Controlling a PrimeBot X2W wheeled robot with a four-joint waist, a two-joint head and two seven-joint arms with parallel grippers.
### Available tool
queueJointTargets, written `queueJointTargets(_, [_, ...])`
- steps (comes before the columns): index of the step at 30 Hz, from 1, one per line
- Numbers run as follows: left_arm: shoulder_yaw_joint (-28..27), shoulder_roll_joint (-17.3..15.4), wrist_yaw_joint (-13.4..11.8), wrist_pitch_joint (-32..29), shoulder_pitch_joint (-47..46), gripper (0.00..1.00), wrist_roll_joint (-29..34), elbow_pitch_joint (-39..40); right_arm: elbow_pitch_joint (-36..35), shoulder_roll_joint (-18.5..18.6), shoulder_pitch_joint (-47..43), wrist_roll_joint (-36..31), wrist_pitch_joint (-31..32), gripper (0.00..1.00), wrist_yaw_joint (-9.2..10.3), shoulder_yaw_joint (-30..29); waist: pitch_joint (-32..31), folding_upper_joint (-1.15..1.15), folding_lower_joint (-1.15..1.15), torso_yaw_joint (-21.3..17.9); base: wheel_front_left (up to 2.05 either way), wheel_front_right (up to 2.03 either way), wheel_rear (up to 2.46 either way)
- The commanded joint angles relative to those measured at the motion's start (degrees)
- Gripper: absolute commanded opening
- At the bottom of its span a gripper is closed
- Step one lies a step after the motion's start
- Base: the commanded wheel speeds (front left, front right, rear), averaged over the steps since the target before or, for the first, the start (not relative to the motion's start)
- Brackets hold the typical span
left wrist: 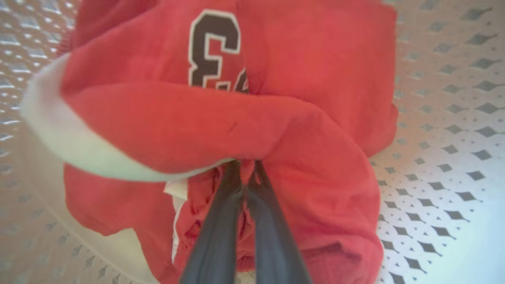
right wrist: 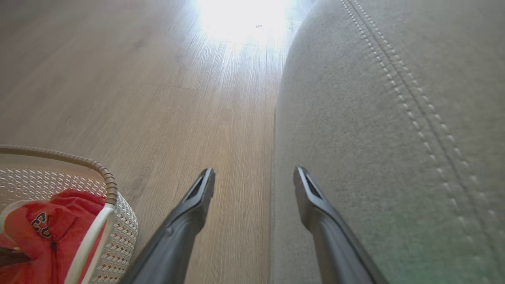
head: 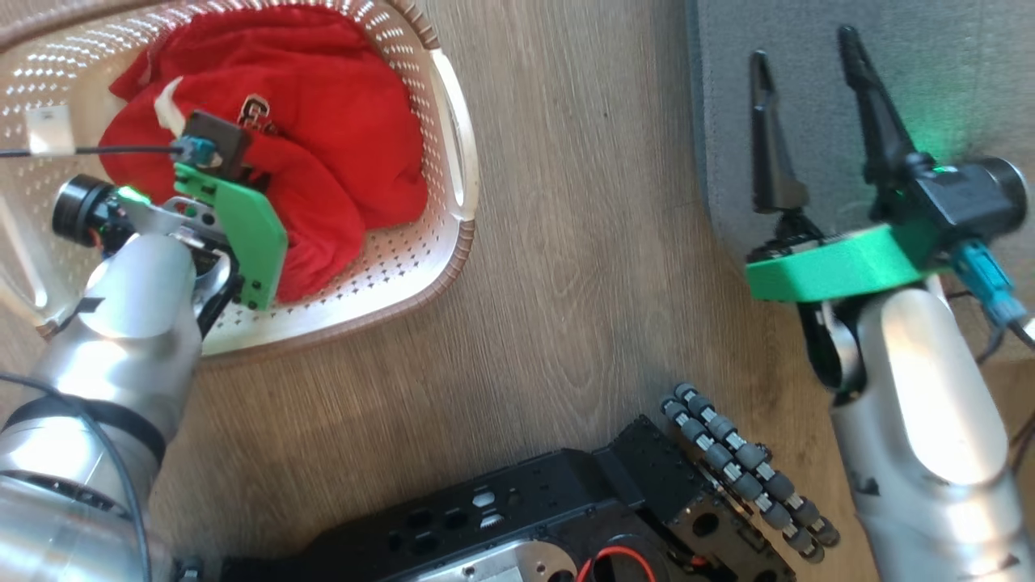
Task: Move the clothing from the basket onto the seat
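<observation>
Looking down from my head, I see the basket [head: 404, 242] at about ten o'clock on the wooden floor [head: 566, 242], with the red clothing [head: 323, 121] heaped inside it. None of the clothing is on the seat. A dark badge [head: 257, 111] shows on top of the heap, and a white trim [left wrist: 67, 134] curls along one fold at nine o'clock in my left wrist view. A pale label [head: 50, 129] sits on my left hand's cable, over the basket's nine o'clock side.

My left hand [left wrist: 244, 167] reaches down into the basket from six o'clock. Its two dark fingers [left wrist: 221, 221] are pressed almost together, their tips buried in a red fold, so it is closed on the clothing.

At six o'clock, between my arms, lies my black base [head: 566, 501] with its row of grey rollers.

My right hand [head: 803, 48] is at two o'clock, well apart from the basket. Its fingers [head: 768, 145] stand wide apart with nothing between them. The left fingertip hangs over the floor and the right one over the grey seat [head: 954, 73], straddling the seat's rounded edge. A double line of pale stitching [right wrist: 394, 79] runs along the seat from twelve toward four o'clock in my right wrist view
</observation>
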State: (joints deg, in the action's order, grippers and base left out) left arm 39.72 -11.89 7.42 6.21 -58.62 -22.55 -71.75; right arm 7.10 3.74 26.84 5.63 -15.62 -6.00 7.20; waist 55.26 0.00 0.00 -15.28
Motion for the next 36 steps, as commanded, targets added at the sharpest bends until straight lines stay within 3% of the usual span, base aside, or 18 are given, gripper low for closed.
queueJointTargets(1, [-0.61, -2.28, 0.06, 1.69, 1.48, 0.0, -0.63, -0.04, 0.51, -0.86, -0.47, 0.34, 0.62, 1.0, -1.48, 2.75, -1.42, 0.0, 0.0, 0.08, 0.0, 0.0, 0.0])
queueJointTargets(10, [-1.01, -1.19, 0.01, 7.03, 5.2, 0.0, -2.65, -1.23, 2.61, -0.86, -0.18, -1.34, 0.62, 1.0, -1.48, 3.43, -10.73, 0.0, 0.0, 1.98, 0.0, 0.0, 0.0])
queueJointTargets(15, [-2.08, -0.82, -1.31, 8.66, 7.95, 0.0, -3.34, -0.17, 4.2, -0.86, -1.04, -2.14, 0.62, 1.0, -1.48, 3.64, -17.1, 0.0, 0.0, 3.08, 0.0, 0.0, 0.0])
queueJointTargets(23, [-8.98, -0.83, -5.34, 8.77, 16.24, 0.0, -2.28, 15.35, 6.65, -0.86, -4.05, -5.05, 0.62, 1.0, -1.48, 2.38, -27.59, 0.0, 0.0, 6.75, 0.0, 0.0, 0.0])
queueJointTargets(26, [-14.71, -0.79, -6.91, 8.77, 21.45, 0.0, -0.26, 23.8, 7.6, -0.86, -5.43, -5.44, 0.62, 1.0, -1.48, 2.29, -32.13, 0.0, 0.0, 8.19, 0.0, 0.0, 0.0])
queueJointTargets(30, [-20.27, -0.22, -7.18, 8.78, 26.1, 0.0, 3.11, 32.38, 8.64, -0.86, -6.79, -5.78, 0.62, 1.0, -1.48, 2.28, -35.86, 0.0, 0.0, 9.43, 0.0, 0.0, 0.0])
queueJointTargets(36, [-29.01, 2.25, -5.33, 8.78, 31.88, 0.0, 7.55, 44.99, 9.57, -0.86, -8.39, -5.52, 0.62, 1.0, -1.48, 2.74, -40.14, 0.0, 0.0, 10.5, 0.0, 0.0, 0.0])
